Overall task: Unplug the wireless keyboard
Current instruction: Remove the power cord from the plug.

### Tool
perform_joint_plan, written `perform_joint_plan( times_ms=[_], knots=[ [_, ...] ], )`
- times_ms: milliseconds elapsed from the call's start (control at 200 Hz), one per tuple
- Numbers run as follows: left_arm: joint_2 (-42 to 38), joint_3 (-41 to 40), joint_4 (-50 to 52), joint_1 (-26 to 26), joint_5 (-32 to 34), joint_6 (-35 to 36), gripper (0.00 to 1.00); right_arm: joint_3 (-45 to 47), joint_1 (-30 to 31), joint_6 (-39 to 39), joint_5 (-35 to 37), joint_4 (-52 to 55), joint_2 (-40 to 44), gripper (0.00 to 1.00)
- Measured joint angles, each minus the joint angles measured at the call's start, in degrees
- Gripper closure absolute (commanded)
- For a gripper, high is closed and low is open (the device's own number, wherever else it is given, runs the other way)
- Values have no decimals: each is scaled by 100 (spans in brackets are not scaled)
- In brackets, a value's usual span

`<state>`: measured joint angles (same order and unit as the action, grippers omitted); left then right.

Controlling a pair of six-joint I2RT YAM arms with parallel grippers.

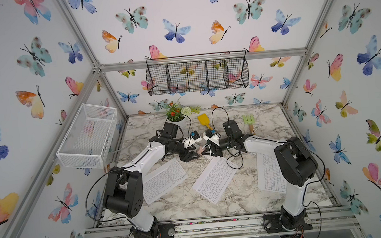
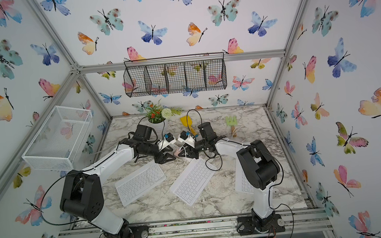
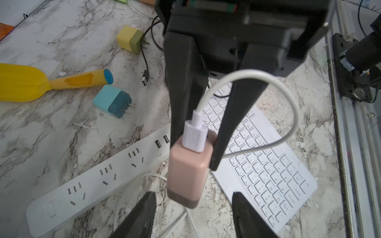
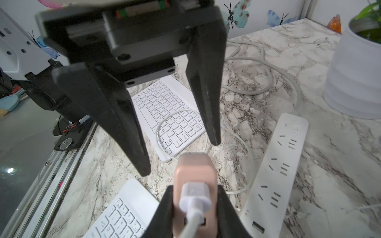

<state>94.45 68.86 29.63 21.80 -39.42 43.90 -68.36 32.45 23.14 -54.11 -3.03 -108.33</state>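
Keyboard's charger point(image 4: 193, 171) — tight in right jaws, left jaws apart

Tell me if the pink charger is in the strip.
Out: right hand holds charger off the strip, whose visible sockets are empty.

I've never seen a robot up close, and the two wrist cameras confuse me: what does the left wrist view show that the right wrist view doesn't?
Only the left wrist view shows the yellow scoop, the teal plug and the yellow-green plug. Only the right wrist view shows the white plant pot. Both show the pink charger with its white cable plugged in, clamped in the right hand, plus the white power strip and a white keyboard.
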Motion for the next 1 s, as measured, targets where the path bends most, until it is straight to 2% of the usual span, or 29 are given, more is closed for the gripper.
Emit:
perform_joint_plan(
  times_ms=[255, 556, 866, 1001],
  knots=[
    [391, 195, 348, 157, 160, 264, 44, -61, -26, 407, -42, 507, 0, 81],
    [387, 155, 382, 195, -181, 380, 45, -61, -31, 669, -393, 632, 2, 81],
    [-251, -695, -555, -26, -752, -129, 48, 94, -20, 529, -859, 426, 122, 81],
    [-409, -802, -807, -125, -973, -293, 50, 125, -20, 424, -994, 229, 142, 81]
  ],
)
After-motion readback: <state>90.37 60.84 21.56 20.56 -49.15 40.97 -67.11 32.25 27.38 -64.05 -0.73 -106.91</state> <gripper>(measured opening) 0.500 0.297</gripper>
